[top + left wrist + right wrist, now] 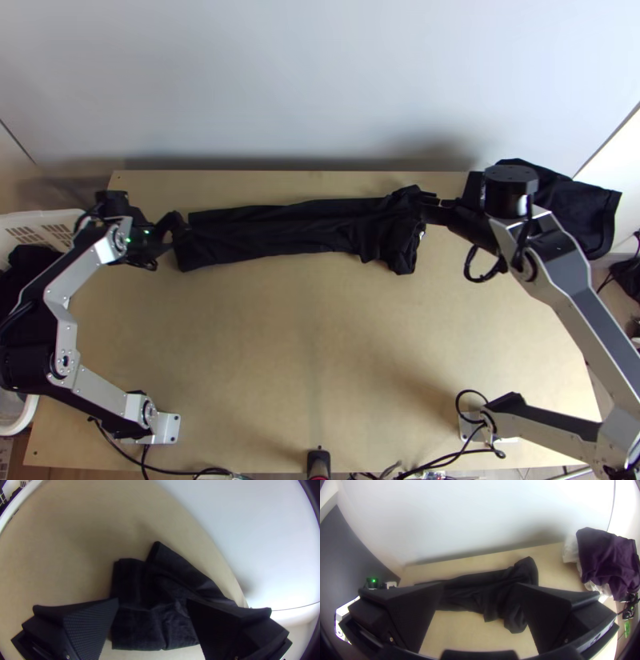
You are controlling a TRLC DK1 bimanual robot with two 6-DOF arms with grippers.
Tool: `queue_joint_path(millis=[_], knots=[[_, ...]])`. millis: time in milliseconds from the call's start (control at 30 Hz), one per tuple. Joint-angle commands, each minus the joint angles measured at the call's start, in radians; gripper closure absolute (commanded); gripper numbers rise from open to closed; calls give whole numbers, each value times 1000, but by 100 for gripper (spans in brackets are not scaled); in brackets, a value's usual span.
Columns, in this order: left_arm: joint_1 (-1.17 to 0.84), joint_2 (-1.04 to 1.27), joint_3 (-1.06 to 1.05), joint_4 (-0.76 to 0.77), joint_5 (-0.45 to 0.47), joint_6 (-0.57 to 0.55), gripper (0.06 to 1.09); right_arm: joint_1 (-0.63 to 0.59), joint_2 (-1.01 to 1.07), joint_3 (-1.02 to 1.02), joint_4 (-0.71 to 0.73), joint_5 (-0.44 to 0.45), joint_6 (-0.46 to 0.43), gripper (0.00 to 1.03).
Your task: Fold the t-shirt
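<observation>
While the black left end effector point(178, 228), fingers spread apart, is at the left end of the black cloth t-shirt point(280, 232), the black right end effector point(433, 203) is open high above its bunched right end. The shirt lies in a long, narrow strip along the light wooden surface's point(320, 344) far side. Dark purple cloth point(606, 560) lies near the far right corner.

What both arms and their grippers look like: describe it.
The left arm and right arm have silver-grey links, black joints and black cables. Dark panels line the right arm's links; a green light shows at the left arm's wrist. The left gripper and right gripper each have two wide, flat black fingers.
</observation>
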Motion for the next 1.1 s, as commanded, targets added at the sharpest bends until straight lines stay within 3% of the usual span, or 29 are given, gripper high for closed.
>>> queue_joint_path(millis=[0, 633, 1067], knots=[[-48, -4, -84, 135, 23, -25, 11, 23, -33, 85, -105, 2, -9, 5], [76, 7, -87, 115, -18, 146, 11, 25, -27, 113, -127, 1, 6, 5], [-39, 44, -86, 149, -20, 81, 11, 22, -45, 114, -151, 2, 3, 5]])
